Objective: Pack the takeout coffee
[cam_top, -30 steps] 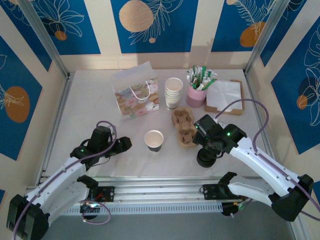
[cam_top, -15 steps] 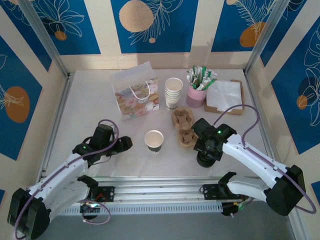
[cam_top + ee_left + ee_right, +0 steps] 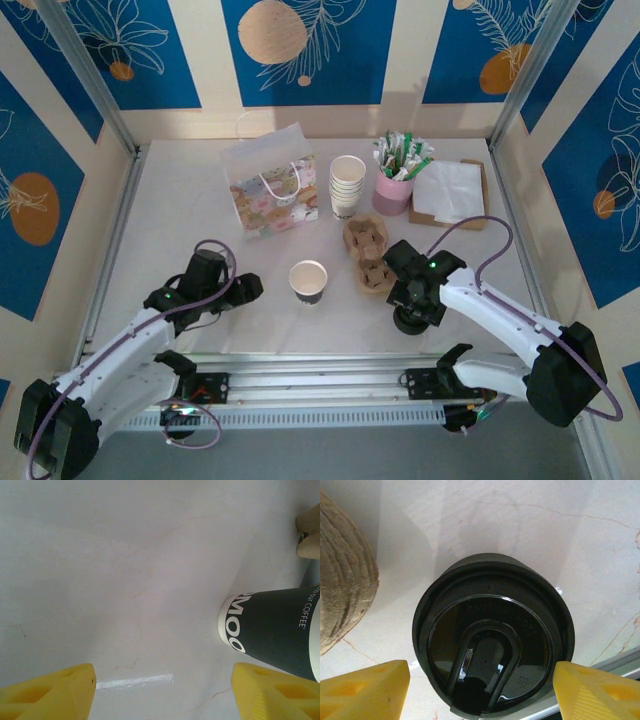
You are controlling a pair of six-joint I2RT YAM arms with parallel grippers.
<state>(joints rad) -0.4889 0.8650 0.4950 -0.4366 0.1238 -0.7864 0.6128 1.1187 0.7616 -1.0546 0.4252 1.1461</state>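
It was a robot test cell dressed as a café: aluminium frame (image 3: pixel 88 75), printed blue panels (image 3: pixel 310 70), stacked cups (image 3: pixel 347 185), marble tabletop (image 3: pixel 180 215).

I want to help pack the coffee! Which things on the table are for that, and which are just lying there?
For the job: the coffee cup, the black lids under the right claw, and probably the paper bag and the cardboard carrier.
Just lying about: the stack of spare cups, the pink pot of sticks, the napkins.
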